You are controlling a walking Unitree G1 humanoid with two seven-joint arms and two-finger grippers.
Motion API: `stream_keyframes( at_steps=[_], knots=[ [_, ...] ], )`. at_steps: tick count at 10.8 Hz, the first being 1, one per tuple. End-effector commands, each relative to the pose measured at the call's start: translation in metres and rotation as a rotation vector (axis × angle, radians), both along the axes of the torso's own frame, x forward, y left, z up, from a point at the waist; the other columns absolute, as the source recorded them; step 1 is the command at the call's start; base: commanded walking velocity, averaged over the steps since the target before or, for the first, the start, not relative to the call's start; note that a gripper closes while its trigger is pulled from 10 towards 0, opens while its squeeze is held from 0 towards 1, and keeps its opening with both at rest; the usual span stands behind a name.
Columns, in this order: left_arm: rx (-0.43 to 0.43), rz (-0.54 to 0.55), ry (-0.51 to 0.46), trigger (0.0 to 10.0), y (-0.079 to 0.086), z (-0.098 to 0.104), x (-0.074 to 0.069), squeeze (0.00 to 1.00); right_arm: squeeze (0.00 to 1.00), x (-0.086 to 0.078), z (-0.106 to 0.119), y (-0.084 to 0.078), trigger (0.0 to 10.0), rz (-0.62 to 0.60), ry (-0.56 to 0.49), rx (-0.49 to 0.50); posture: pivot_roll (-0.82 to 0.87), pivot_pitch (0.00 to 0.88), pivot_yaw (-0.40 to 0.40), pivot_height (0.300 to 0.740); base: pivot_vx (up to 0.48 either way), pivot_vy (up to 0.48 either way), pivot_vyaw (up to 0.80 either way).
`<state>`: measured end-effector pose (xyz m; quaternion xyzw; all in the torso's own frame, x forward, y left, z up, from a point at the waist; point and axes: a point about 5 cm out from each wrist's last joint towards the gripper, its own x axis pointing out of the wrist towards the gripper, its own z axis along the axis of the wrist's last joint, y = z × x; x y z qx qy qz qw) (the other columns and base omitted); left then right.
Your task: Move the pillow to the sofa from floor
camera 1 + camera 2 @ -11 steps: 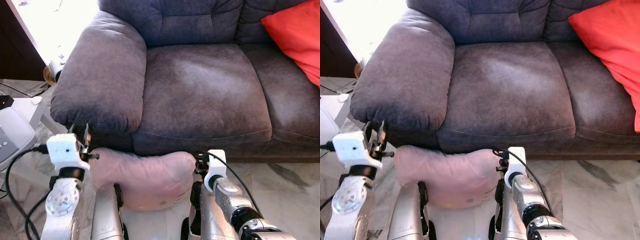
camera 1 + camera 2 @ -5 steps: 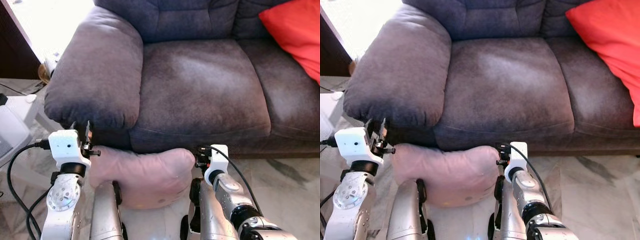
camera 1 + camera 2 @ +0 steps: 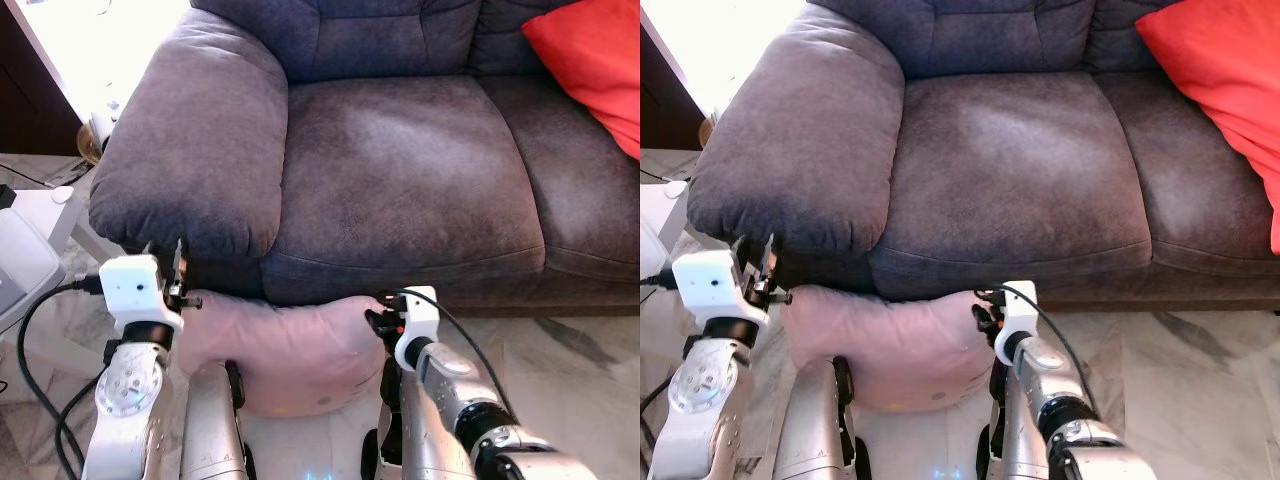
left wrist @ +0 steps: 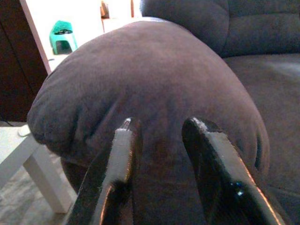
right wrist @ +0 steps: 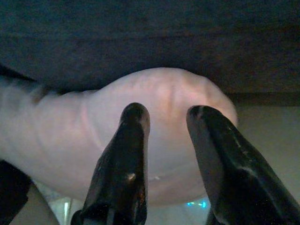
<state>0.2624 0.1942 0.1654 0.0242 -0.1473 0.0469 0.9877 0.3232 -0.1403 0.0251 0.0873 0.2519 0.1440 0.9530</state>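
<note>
A pale pink pillow [image 3: 285, 345] lies on the floor against the front of the dark grey sofa [image 3: 400, 170], between my two arms. My left gripper [image 4: 159, 124] sits at the pillow's left end, under the sofa's armrest [image 4: 140, 79]; it is open, with only the armrest beyond the gap. At the pillow's right end my right gripper [image 5: 168, 112] is open, and the pillow [image 5: 168, 93] bulges just beyond its tips. In the eye views, the white wrist blocks hide most of both pairs of fingers.
A red cushion [image 3: 590, 60] leans at the sofa's right end. To the left of the armrest stands a low white table [image 3: 30, 250]. A green stool [image 4: 62, 38] sits farther back. Pale marble floor [image 3: 570, 350] lies to the right.
My right gripper has moved a little left, pressing into the pillow's right end. The view has shifted slightly. The left gripper and pillow hold their place.
</note>
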Motion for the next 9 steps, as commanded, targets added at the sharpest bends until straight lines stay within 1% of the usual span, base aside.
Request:
stream_keyframes(
  at_steps=[1,3,5,6,9],
  knots=[
    [-0.024,0.005,0.029,10.0,0.002,-0.004,0.003,0.00,1.00,-0.001,-0.003,-0.002,10.0,-0.016,0.031,0.000,0.20,0.208,0.006,0.486,0.000,0.000,0.00],
    [-0.028,-0.024,0.022,10.0,-0.002,0.000,0.010,0.00,1.00,0.001,-0.001,-0.004,10.0,-0.033,0.039,-0.015,0.20,0.207,0.008,0.486,0.000,0.000,0.00],
    [-0.050,-0.030,0.018,10.0,-0.001,0.004,0.015,0.00,1.00,0.002,-0.001,0.000,10.0,-0.034,0.054,0.013,0.20,0.217,0.008,0.486,0.000,0.000,0.00],
    [-0.075,-0.029,0.014,10.0,-0.001,0.007,0.017,0.00,1.00,0.001,-0.001,0.001,10.0,-0.041,0.069,0.048,0.21,0.223,0.009,0.486,0.000,0.000,0.00],
    [-0.104,-0.031,0.003,10.0,0.002,0.014,0.016,0.00,1.00,0.002,-0.001,-0.001,10.0,-0.034,0.078,0.021,0.22,0.271,0.009,0.486,0.000,0.000,0.00]
  ],
)
